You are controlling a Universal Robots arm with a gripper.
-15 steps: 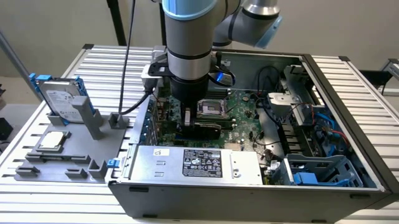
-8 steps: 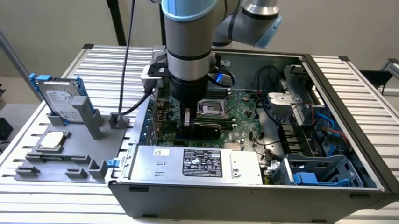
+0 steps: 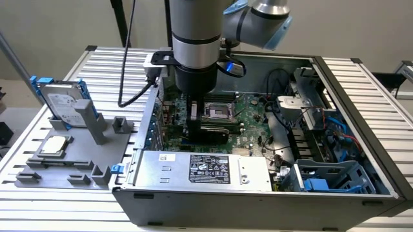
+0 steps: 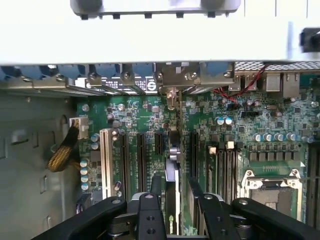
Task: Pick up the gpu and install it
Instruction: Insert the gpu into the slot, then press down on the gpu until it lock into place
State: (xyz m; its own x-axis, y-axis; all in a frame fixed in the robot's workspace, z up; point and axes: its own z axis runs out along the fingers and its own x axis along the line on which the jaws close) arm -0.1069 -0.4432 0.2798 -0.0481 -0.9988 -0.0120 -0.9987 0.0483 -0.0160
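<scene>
The gpu (image 4: 171,152) stands on edge in a motherboard expansion slot. I see it as a thin dark card running from between my fingers to its silver end bracket (image 4: 172,82) at the case's rear wall. My gripper (image 4: 175,186) straddles the card, open. Its black fingers (image 4: 156,186) stand on either side, and a narrow gap shows on each side. In the exterior view the gripper (image 3: 193,126) reaches down into the open computer case (image 3: 361,92), just to that view's left of the CPU socket (image 3: 216,111). The arm hides part of the card there.
Empty expansion slots (image 4: 141,155) and a white one (image 4: 105,160) lie beside the card. The power supply (image 3: 200,169) fills the case's near side. Outside it, a grey fixture tray (image 3: 71,166) holds a hard drive with blue rails (image 3: 61,104) and a square CPU chip (image 3: 53,145).
</scene>
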